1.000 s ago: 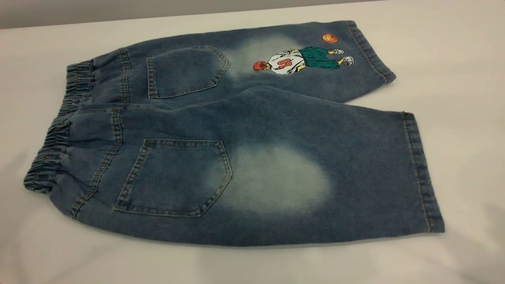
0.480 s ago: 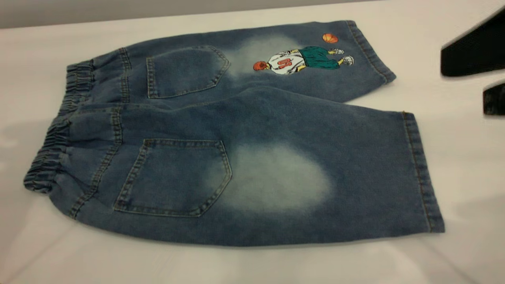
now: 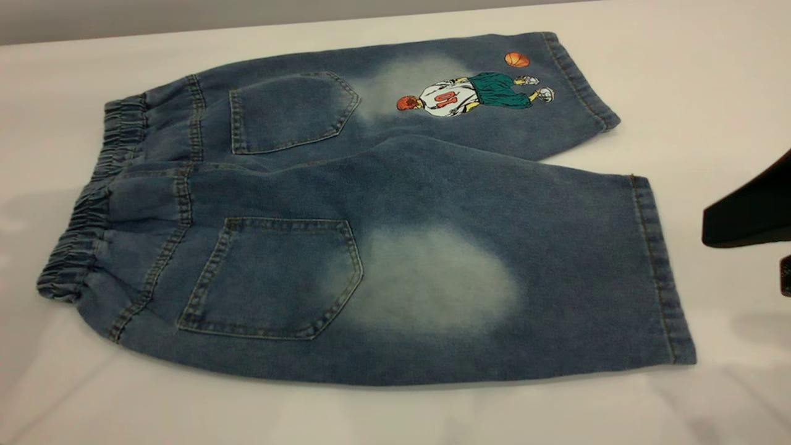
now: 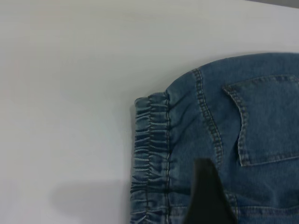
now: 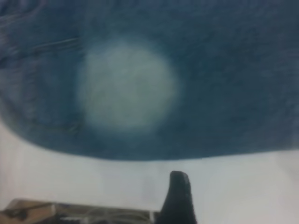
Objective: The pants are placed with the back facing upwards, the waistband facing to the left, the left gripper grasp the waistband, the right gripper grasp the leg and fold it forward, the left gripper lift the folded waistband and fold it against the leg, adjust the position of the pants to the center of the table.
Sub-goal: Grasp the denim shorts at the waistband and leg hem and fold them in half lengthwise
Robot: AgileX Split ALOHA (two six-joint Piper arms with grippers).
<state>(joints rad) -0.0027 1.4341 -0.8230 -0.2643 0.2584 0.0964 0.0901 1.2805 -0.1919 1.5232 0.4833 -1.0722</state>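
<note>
Your denim pants [image 3: 371, 216] lie flat on the white table [image 3: 710, 74], back up, with the elastic waistband [image 3: 86, 210] at the exterior view's left and both legs running right. The far leg carries a basketball-player print [image 3: 473, 94].

From outside you see only a black edge of the right pincer [image 3: 751, 216], above the table just beside the near leg's hem [image 3: 658, 266]; how far it is open you cannot tell. Its wrist camera adds a pale faded patch [image 5: 126, 88] on the denim.

The left pincer [image 4: 208, 196] appears only in its own wrist view: one dark finger over the waistband near a back pocket [image 4: 266, 121]. Its opening cannot be told.
</note>
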